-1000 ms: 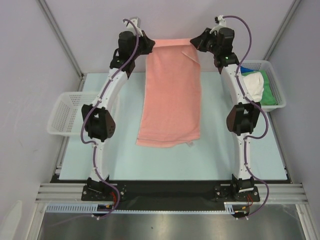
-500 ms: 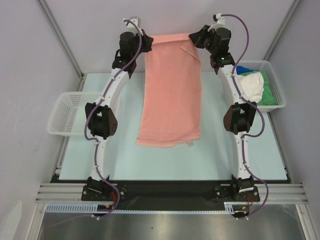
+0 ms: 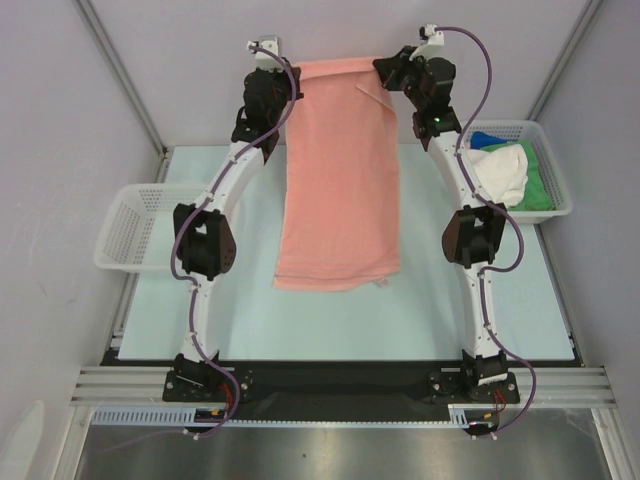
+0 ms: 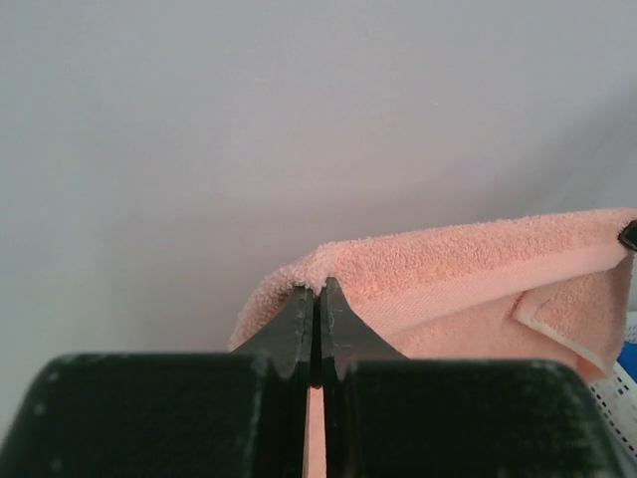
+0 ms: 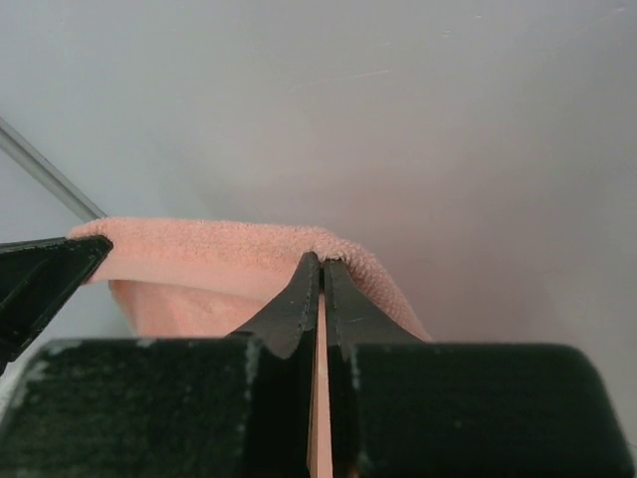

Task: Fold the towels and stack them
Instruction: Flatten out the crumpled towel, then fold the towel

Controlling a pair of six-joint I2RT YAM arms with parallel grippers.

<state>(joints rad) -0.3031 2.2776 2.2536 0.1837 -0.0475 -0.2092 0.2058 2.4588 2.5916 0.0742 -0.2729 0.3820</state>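
The salmon pink towel (image 3: pixel 340 180) hangs lengthwise down the middle of the table, its far edge lifted high, its near end lying on the table. My left gripper (image 3: pixel 296 82) is shut on the far left corner of the pink towel (image 4: pixel 448 269). My right gripper (image 3: pixel 383 70) is shut on the far right corner of the same towel (image 5: pixel 219 249). A white towel (image 3: pixel 500 168), a green towel (image 3: pixel 538 185) and a bit of blue towel (image 3: pixel 482 139) lie bunched in the right basket (image 3: pixel 556 170).
An empty white perforated basket (image 3: pixel 130 225) sits at the table's left edge. The pale table top (image 3: pixel 250 310) lies between the two arms. Grey walls with metal posts close the back and sides.
Both grippers have risen and moved toward the back wall, lifting the pink towel's far edge higher. The towel's near end has stayed on the table.
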